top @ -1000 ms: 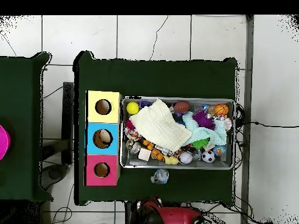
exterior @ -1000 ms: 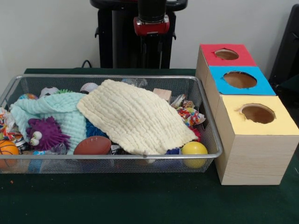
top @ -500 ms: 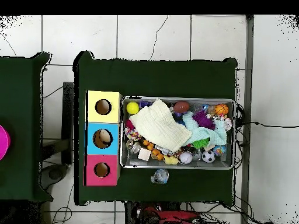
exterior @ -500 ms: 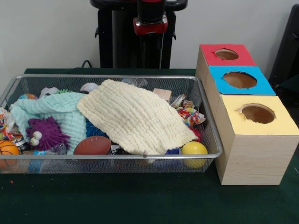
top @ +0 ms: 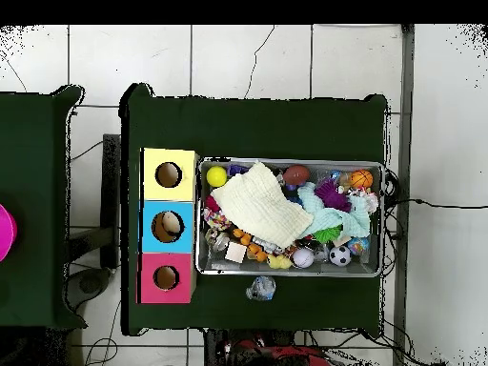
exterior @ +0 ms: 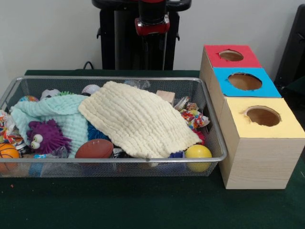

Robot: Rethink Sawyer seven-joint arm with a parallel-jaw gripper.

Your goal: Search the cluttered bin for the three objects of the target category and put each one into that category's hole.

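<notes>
The wire mesh bin (exterior: 114, 159) (top: 291, 272) sits on the green table, packed with toys under a cream cloth (exterior: 138, 119) and a mint cloth (exterior: 57, 112). One clear wrinkly plastic lump (top: 262, 287) lies on the table outside the bin, on the robot's side; in the front view it shows through the mesh behind the far rim (exterior: 138, 84). Another clear wrinkly piece (exterior: 58, 152) shows by the purple spiky toy (exterior: 45, 136). The arm's red-banded end (exterior: 152, 25) hangs high in front of the black pedestal. The gripper cannot be made out against it.
Three wooden boxes with holes stand beside the bin: red top (exterior: 231, 56), blue top (exterior: 244, 81), yellow top (exterior: 262, 116). Something pale shows in the blue box's hole (top: 169, 226). A yellow ball (exterior: 198, 153), a brown football (exterior: 94, 149) and a basketball (exterior: 7, 152) lie along the near rim.
The arm's red-banded end has risen slightly at the pedestal, and less of the red arm shows at the overhead view's bottom edge. The bin's contents and the plastic lump outside have not moved.
</notes>
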